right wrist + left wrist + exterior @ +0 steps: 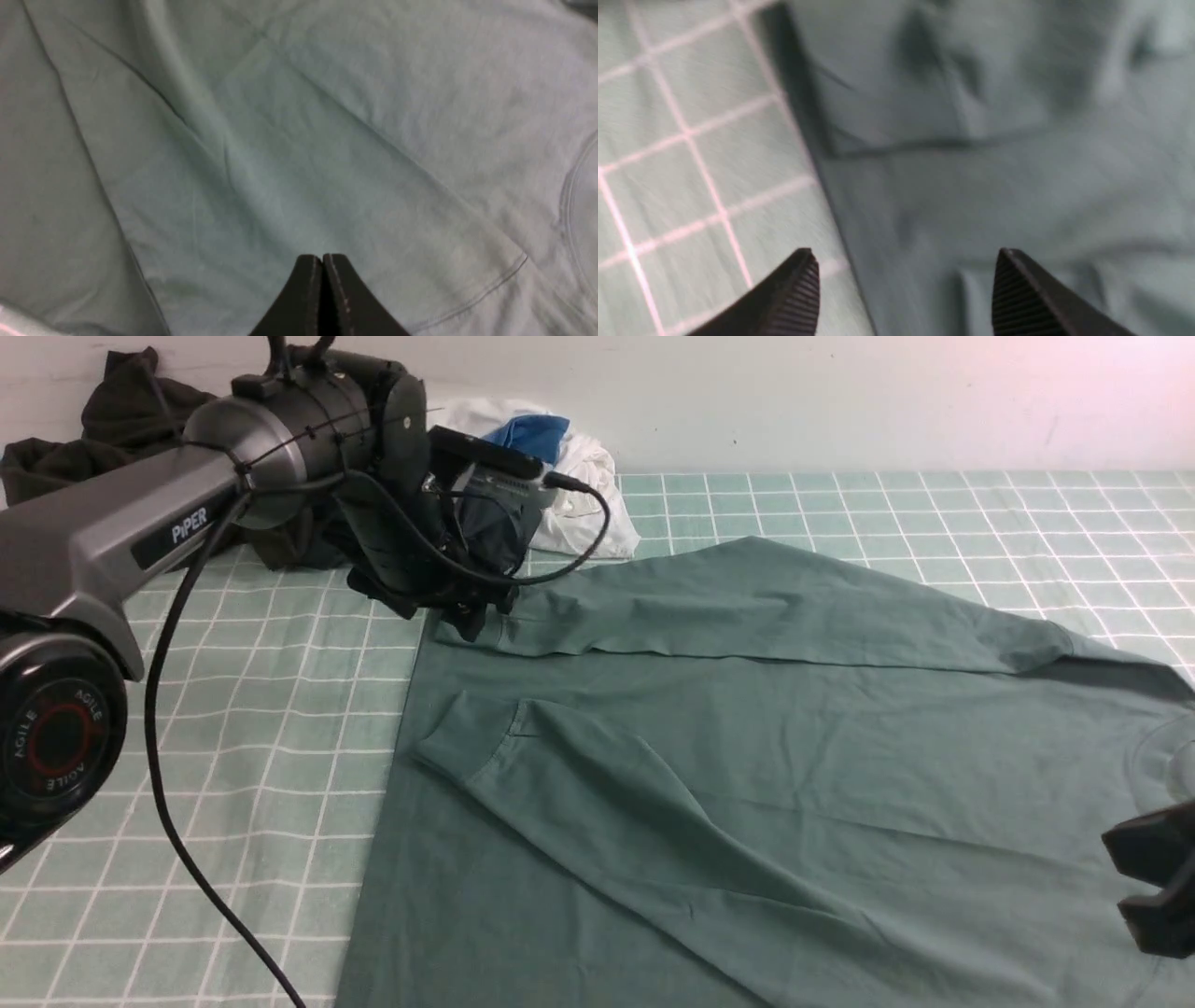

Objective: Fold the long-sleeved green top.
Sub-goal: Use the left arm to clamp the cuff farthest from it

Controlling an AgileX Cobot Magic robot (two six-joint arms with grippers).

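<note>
The green long-sleeved top [747, 784] lies spread flat over the table, with both sleeves folded across its body. The far sleeve's cuff [523, 621] ends at the top's far left corner, and the near sleeve's cuff [467, 737] lies just in front of it. My left gripper [471, 616] hovers over that far corner. In the left wrist view it [903, 261] stands open, and the top's edge [859, 261] runs between the fingers with nothing held. My right gripper [1153, 887] sits at the right edge; its jaws [322, 261] are shut and empty above the top's fabric [299, 140].
A green checked tablecloth [261, 728] covers the table. A dark garment pile [121, 420] and a white and blue cloth bundle [569, 476] lie at the back by the wall. The left arm's black cable [187, 859] hangs over the table's left side.
</note>
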